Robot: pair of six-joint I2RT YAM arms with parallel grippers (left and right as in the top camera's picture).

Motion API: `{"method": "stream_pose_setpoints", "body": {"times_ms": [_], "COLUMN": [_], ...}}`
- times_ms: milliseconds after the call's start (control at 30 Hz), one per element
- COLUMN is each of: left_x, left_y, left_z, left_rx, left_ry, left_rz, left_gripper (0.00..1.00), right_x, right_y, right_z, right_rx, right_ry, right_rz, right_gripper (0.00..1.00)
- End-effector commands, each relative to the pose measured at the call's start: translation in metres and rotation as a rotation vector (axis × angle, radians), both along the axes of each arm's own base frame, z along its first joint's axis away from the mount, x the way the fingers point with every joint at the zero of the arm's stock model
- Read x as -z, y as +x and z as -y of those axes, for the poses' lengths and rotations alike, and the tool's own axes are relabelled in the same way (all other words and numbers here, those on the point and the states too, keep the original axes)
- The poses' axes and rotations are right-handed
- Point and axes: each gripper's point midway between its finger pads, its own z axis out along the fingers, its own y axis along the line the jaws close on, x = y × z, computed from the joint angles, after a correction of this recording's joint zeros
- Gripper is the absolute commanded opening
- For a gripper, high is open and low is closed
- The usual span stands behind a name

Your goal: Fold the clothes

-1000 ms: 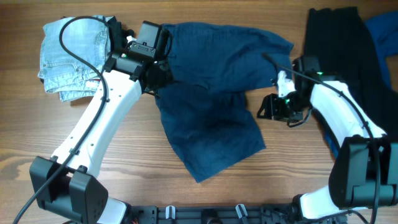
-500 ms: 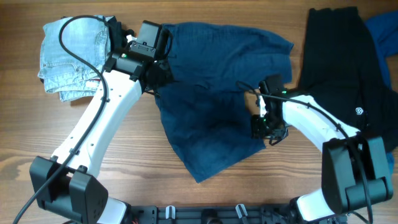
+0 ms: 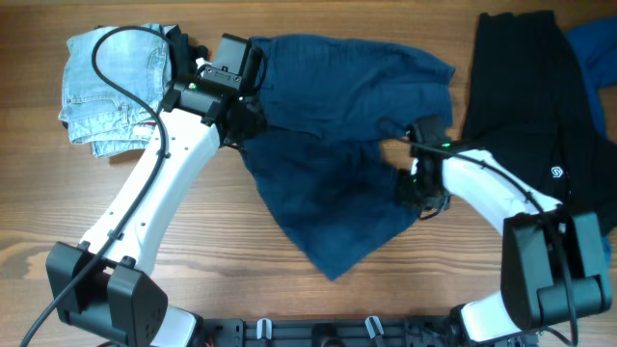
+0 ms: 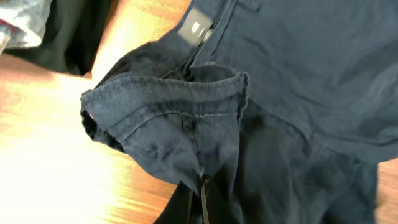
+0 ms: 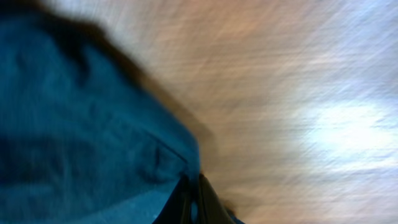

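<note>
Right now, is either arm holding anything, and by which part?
Both hold the dark navy-blue cotton shorts: the left jaws pinch bunched fabric near the waistband, the right jaws pinch the edge of the lower leg.

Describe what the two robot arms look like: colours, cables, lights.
The left arm and right arm have white shells, black joint housings and blocky black bases. A black cable loops off the left; a thinner one follows the right. A green light glows near each wrist. The left gripper and right gripper are black, slim-fingered.
</note>
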Motion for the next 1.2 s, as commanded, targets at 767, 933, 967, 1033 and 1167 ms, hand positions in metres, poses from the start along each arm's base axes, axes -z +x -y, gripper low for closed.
{"method": "stream_pose_setpoints", "body": {"times_ms": [767,933,967,1033,1167], "left_x": [0.106,0.105,0.105,0.104,0.102], "left_y": [-0.078,-0.068,-0.067,-0.060,-0.048], "left_z": [0.025,0.025,0.023,0.017,0.020], "left_rx": [-0.030,-0.034,-0.040,-0.062,-0.068], "left_ry": [-0.014,-0.015,-0.012,-0.017,-0.041], "left_rz": [-0.242,-0.205,-0.199,-0.182,-0.136], "left_gripper": [0.04,0.04,0.04,0.04,0.04], "right_x": [-0.071,-0.104,-0.118,-0.147,-0.145], "right_y": [0.171,0.149,0.139,0.099,0.035], "right_z": [0.113,0.080,0.072,0.058,0.044], "right_rx": [0.037,0.064,0.064,0.115,0.167], "right_ry": [-0.126,0.081,0.120,0.199,0.221], "right_rz": [0.648,0.517,0.486,0.411,0.195], "right_gripper": [1.00,1.00,1.00,1.00,1.00]}}
